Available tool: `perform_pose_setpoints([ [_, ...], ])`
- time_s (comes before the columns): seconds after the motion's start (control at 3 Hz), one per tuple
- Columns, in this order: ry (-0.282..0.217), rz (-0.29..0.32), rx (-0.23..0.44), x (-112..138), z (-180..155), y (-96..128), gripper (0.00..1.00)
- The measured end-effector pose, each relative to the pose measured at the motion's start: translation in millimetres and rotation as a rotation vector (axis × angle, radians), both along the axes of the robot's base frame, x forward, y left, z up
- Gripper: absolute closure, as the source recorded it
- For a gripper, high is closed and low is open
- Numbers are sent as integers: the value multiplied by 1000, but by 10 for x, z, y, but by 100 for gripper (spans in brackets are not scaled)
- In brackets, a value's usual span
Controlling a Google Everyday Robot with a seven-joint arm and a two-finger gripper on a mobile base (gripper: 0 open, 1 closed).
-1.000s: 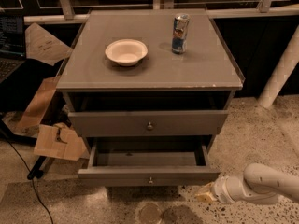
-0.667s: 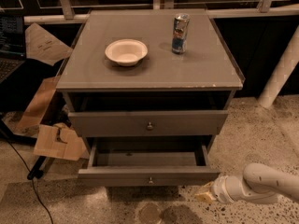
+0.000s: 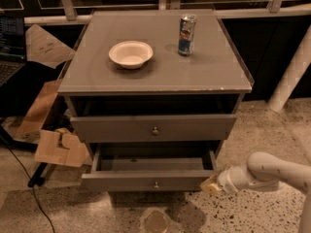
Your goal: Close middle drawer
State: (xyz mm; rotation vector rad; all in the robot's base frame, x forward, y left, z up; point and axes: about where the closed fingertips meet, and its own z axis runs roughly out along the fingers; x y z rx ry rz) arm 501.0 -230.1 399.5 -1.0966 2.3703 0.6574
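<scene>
Middle drawer (image 3: 146,181) pulled out beneath the taller drawer (image 3: 121,128); gripper (image 3: 210,185) low at the right end of its front panel, open or closed impossible to tell

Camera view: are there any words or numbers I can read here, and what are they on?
Can: blue, red and white label, too blurred to read.
Laptop screen: lines of text, too small to read.
Cardboard: faint marks, unreadable.
Nothing readable on the middle drawer or the end effector beside its right front corner.
</scene>
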Motion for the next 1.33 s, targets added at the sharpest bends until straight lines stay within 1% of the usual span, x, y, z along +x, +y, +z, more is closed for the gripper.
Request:
perform_pose_setpoints([
  [0.33, 0, 0, 0, -7, 0, -3, 100],
  [0.67, -27, -12, -8, 280, 21, -39, 100],
  [1.0, -27, -12, -8, 269, 22, -47, 100],
  [1.33, -49, -18, -23, 580, 48, -27, 100],
])
